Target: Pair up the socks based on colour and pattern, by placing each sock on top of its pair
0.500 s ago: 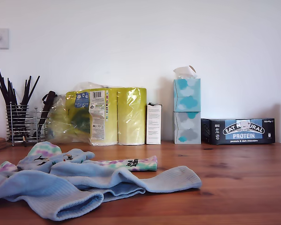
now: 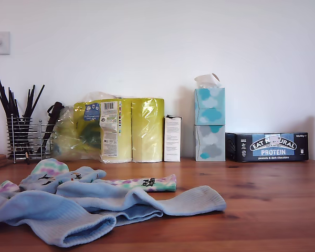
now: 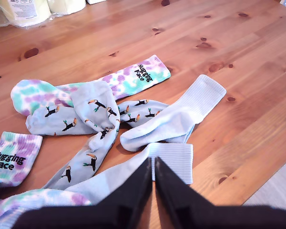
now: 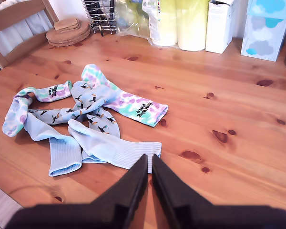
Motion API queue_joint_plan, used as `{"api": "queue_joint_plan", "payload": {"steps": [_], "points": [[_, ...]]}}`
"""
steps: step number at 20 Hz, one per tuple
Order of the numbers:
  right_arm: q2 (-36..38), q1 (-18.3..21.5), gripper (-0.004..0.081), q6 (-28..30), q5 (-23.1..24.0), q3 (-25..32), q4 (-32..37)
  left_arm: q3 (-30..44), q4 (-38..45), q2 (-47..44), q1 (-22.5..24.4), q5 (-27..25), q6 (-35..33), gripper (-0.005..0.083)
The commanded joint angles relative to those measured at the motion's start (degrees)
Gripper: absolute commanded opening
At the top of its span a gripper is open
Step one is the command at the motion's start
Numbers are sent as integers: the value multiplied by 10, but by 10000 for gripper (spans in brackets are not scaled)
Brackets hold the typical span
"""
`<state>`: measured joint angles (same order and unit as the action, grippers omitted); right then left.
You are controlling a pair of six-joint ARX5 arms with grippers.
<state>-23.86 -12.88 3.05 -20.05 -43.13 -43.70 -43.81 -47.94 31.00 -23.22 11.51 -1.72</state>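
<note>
Six socks [image 2: 94, 205] found in one tangled heap on the desk [image 2: 262, 210], at 7 to 8 o'clock in the exterior view. None paired yet. Two plain ribbed socks [image 3: 181, 114] lay uppermost, across the toucan-print socks [image 3: 100, 109]. Tie-dye socks [image 3: 138, 76] partly buried beneath.

My first end effector [image 3: 152, 160] hung empty, jaws pressed together, just short of a ribbed cuff [image 3: 174, 162]. My second end effector [image 4: 148, 157] likewise closed and empty near a ribbed cuff [image 4: 143, 149].

Judged best to start with the top layer:
- spread the jaws first
- pinch one cuff edge only
- lift slowly so the print socks did not drag
- lay it flat on bare desk towards 4 o'clock of the exterior view
</note>
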Motion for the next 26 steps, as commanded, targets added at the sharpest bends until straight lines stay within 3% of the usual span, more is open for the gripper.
{"api": "queue_joint_plan", "payload": {"steps": [1,7,14,20,26], "points": [[-14,-2,-13,-7,-1,-1,24,6,14,17,0,3,0,-20],[-161,-8,-13,-33,-35,-6,50,6,60,148,-14,82,-19,-20],[-388,-64,-13,-52,-36,-36,140,6,108,276,-35,112,-48,-20],[-560,-112,-13,-59,-35,-84,207,6,139,316,-35,116,-47,-20],[-682,-121,-13,-56,-36,-153,211,6,165,317,-35,117,-47,-21]]}}
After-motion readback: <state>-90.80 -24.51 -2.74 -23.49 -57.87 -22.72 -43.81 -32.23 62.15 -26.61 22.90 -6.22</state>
